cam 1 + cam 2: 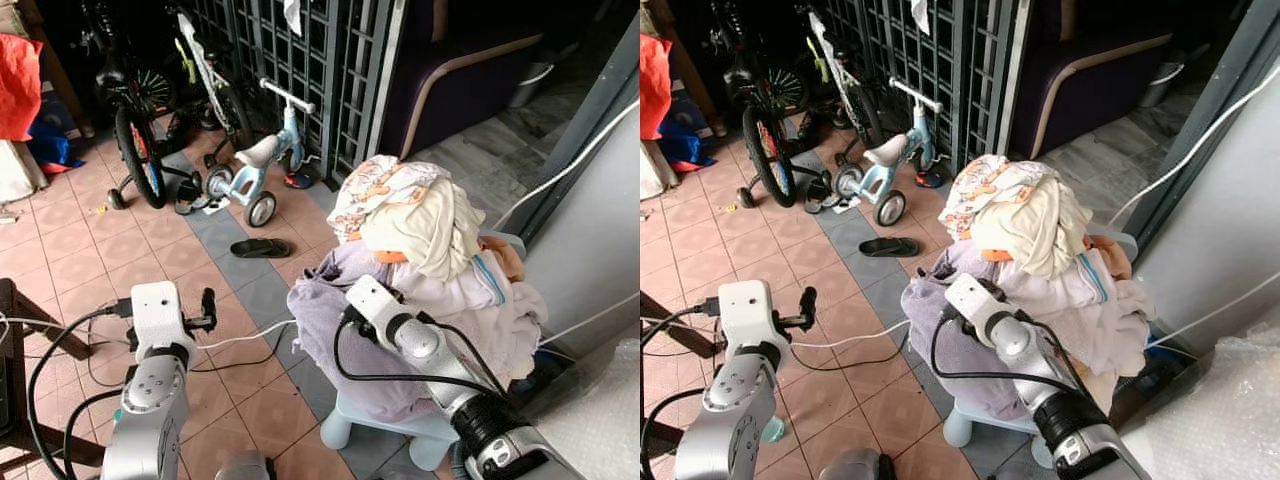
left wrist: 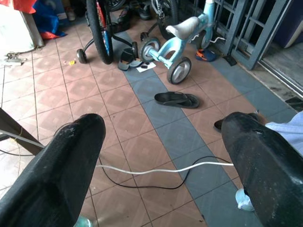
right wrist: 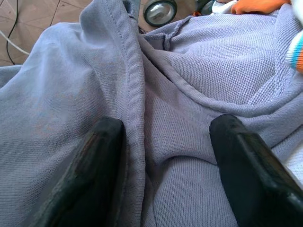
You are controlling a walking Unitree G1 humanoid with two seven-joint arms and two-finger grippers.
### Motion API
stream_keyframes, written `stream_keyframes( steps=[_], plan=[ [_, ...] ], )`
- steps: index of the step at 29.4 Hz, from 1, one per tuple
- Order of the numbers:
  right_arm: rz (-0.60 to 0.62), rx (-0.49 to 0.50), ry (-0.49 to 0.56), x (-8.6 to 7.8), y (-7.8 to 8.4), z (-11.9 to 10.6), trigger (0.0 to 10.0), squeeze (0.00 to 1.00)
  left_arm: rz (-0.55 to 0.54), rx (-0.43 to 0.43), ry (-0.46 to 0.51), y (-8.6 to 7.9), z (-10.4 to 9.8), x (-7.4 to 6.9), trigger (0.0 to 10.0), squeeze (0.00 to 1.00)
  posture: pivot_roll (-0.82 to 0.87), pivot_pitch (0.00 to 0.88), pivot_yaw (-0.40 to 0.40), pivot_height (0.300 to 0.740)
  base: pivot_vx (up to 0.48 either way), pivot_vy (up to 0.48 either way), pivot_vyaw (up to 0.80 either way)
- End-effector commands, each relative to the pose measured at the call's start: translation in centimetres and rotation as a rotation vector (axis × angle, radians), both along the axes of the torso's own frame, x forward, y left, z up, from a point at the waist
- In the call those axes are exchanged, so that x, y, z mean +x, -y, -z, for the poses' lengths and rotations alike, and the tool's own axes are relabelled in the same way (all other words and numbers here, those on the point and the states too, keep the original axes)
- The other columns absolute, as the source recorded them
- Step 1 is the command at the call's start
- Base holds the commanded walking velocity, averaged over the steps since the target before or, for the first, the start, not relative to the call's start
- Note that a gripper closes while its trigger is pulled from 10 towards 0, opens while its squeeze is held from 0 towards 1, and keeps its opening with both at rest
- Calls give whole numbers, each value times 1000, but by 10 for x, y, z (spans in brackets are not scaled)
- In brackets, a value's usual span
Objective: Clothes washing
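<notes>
The right gripper (image 3: 165, 165), fingers spread, presses into the lilac shirt (image 3: 199, 71) low in the clothes heap (image 1: 420, 250) on the stool (image 1: 350, 425). Pulling it could topple the heap. The left gripper (image 2: 161, 165) hangs open over the floor (image 2: 132, 109).

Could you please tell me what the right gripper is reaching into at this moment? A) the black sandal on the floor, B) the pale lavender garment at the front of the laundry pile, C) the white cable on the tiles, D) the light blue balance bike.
B: the right gripper is open with its fingers pressed on the folds of the lavender garment, at the front of the laundry pile on the light blue stool.
</notes>
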State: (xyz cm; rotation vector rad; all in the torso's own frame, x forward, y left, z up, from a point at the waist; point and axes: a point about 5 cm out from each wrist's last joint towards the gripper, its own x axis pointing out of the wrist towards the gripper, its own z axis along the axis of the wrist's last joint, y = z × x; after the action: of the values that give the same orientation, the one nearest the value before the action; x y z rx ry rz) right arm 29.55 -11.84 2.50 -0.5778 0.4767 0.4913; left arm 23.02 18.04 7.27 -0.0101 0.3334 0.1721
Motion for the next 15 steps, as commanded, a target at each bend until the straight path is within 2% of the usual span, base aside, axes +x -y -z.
stream_keyframes(
  steps=[1,5,15],
  plan=[
    [49,-7,-48,0,14,5,0,0,10,-8,-7,1,0,1,10000,0,86,15,-3,740,0,0,0],
    [44,-8,-65,-2,16,7,0,0,18,-13,-7,4,-1,3,10000,0,82,15,-4,740,0,0,0],
    [-11,45,-66,-5,7,5,0,0,19,-22,-7,5,-1,5,10000,0,79,8,-6,740,0,0,0]
  ],
)
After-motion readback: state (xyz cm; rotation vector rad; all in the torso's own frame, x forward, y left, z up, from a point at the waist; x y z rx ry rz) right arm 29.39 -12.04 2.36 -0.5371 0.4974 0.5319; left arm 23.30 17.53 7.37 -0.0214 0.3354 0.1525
